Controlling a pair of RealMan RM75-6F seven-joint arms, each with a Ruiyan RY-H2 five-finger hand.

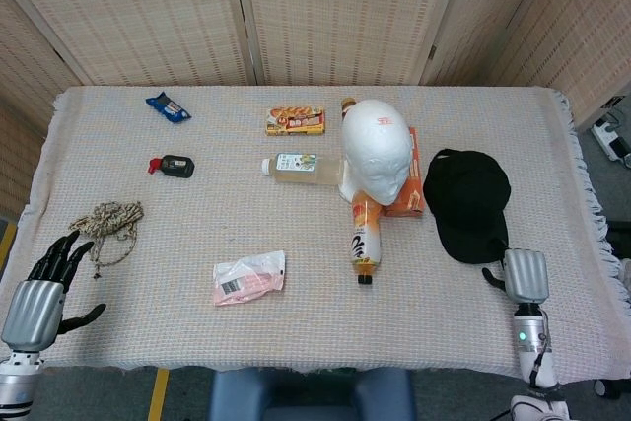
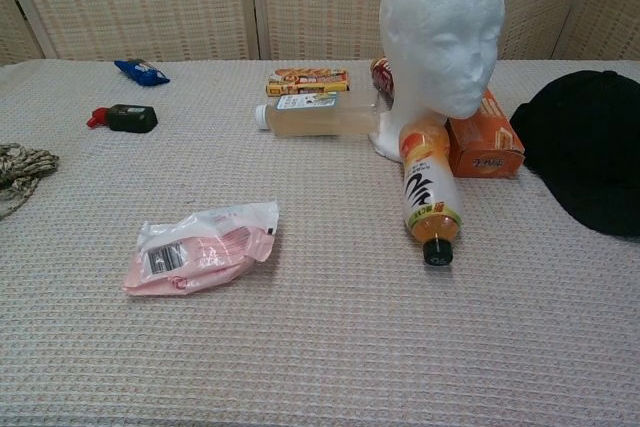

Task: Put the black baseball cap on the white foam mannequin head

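The black baseball cap lies flat on the table's right side, brim toward the front edge; the chest view has the cap at its right border. Just left of it the white foam mannequin head stands upright, bare, and the mannequin head faces right. My right hand rests at the front edge just below the brim, silver back up, thumb held apart, holding nothing; its fingers are hidden. At the front left corner my left hand is empty with fingers spread. Neither hand appears in the chest view.
An orange drink bottle lies in front of the mannequin, an orange box between mannequin and cap, a clear bottle to its left. A pink packet, rope coil, black device, blue packet and snack box lie around.
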